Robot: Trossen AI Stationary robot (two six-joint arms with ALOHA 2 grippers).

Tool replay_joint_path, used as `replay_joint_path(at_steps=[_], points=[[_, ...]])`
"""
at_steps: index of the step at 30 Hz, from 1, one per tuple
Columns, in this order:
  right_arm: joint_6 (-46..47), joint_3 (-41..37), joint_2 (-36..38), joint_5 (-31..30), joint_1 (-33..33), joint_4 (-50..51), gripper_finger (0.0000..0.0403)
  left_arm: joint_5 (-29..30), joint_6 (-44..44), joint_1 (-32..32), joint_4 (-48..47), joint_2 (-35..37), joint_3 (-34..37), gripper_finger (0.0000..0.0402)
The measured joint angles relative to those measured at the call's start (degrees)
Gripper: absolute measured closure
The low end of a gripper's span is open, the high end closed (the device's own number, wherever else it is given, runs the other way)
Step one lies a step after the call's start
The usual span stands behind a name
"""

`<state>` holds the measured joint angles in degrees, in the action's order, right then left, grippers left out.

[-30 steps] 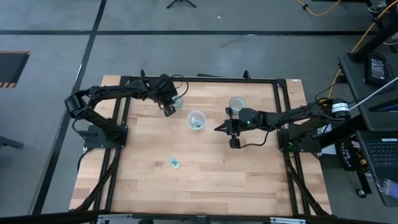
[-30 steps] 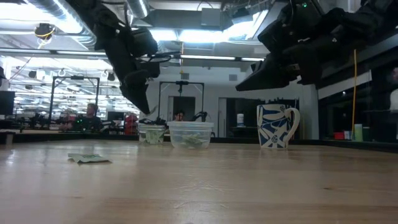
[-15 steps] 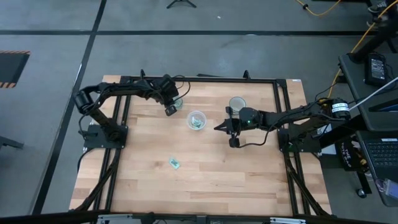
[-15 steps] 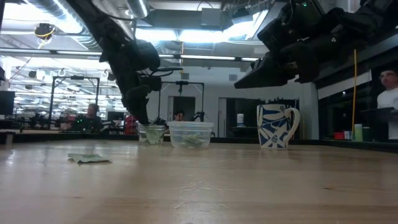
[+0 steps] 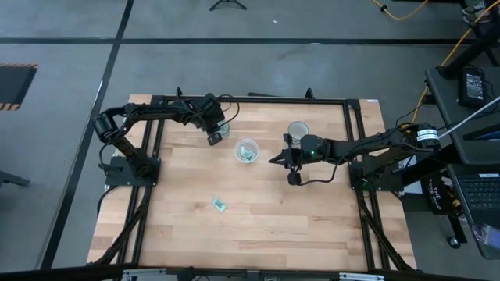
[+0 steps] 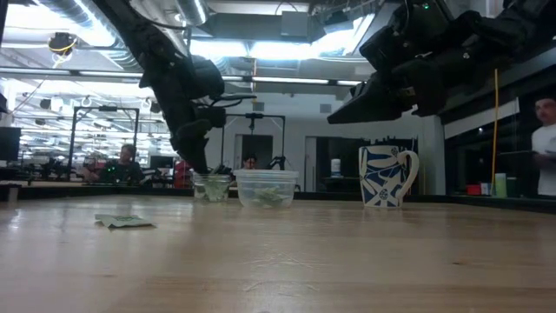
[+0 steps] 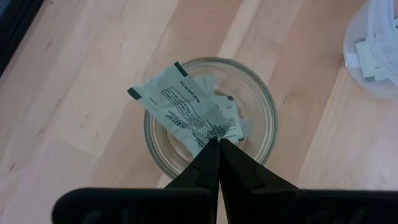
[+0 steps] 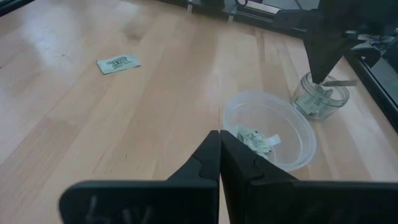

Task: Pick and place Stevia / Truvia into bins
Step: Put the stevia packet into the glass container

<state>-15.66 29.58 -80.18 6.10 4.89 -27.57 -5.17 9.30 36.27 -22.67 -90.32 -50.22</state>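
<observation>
My left gripper (image 5: 212, 139) is shut on a pale green Stevia sachet (image 7: 177, 102) right over the small clear bin (image 7: 249, 106), which holds other sachets. Its fingertips (image 6: 201, 170) reach down to that bin's rim (image 6: 212, 177). The wider whitish bin (image 5: 247, 151) stands just right of it with sachets inside. One loose sachet (image 5: 219, 204) lies flat on the table nearer the front. My right gripper (image 5: 273, 161) hangs shut and empty above the table, right of the wider bin (image 8: 270, 130). My left gripper pinches one end of the sachet (image 7: 208, 129) between its two fingertips. The fingers slant down from above over the small bin's mouth. The sachet juts out past the fingertips, flat and tilted, across the bin's opening; whether it touches the rim cannot be told.
A blue-and-white mug (image 5: 298, 129) stands at the back, right of the bins and beside my right arm. A black frame (image 5: 250, 99) borders the wooden table. People and equipment show in the room beyond the far edge.
My left gripper has sunk toward the small clear bin with the sachet, its fingertips coming from above the bin down to its rim, then has held still. It has stayed shut.
</observation>
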Motion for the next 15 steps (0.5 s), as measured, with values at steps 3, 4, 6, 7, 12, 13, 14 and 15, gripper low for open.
replay_joint_path(at_steps=[3,4,6,7,12,13,14,15], points=[[-0.01,0.0,0.0,-0.01,0.0,0.0,0.0397,0.04,-0.02,-0.17,-0.71,0.0,0.0,0.04],[-0.02,0.0,0.0,-0.01,0.0,0.01,0.0397,0.08,-0.04,-0.17,-0.77,0.03,0.0,0.04],[-0.02,0.0,0.0,-0.01,0.0,0.02,0.0397,0.08,-0.84,-0.17,-0.88,0.04,0.0,0.04],[-0.02,0.0,0.0,-0.01,0.0,0.02,0.0397,0.07,-1.05,-0.17,-0.88,0.05,0.0,0.04],[-0.02,0.0,0.0,-0.01,0.0,0.02,0.0397,0.11,-1.05,-0.17,-0.87,0.04,0.0,0.04],[-0.02,0.0,0.0,-0.01,0.0,0.02,0.0397,0.11,-1.05,-0.17,-0.86,0.04,0.0,0.0399],[-0.02,0.0,0.0,-0.01,0.0,0.02,0.0397,0.12,-1.09,-0.17,-0.86,0.04,0.0,0.0396],[-0.02,0.0,0.0,-0.01,0.0,0.02,0.0397,0.14,-1.21,-0.17,-0.86,0.04,0.0,0.0392]])
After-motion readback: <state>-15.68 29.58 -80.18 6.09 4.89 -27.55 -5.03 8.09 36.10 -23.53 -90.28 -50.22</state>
